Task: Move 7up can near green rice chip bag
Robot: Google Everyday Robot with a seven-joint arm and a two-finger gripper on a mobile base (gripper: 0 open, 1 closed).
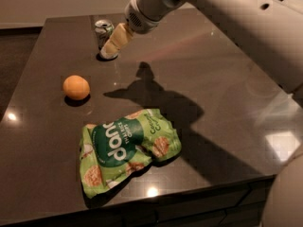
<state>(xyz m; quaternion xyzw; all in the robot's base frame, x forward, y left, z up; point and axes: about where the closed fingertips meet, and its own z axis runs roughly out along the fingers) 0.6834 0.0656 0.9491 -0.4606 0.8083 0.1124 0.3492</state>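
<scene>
On the left of the dark counter [218, 74] an orange [75, 87] sits alone, well apart from everything else. Farther back and a little to the right, the 7up can [102, 29] stands upright near the far edge, with its silver top showing. My gripper [112, 46] slants down just in front of the can's right side and covers part of it. I cannot tell whether the gripper touches the can, but it is wide open and has hold of nothing. The green rice chip bag [127, 148] lies crumpled and flat at the near edge, well apart from the can. My pale arm [222, 13] reaches in from the far right, its shadow falling between gripper and bag.
</scene>
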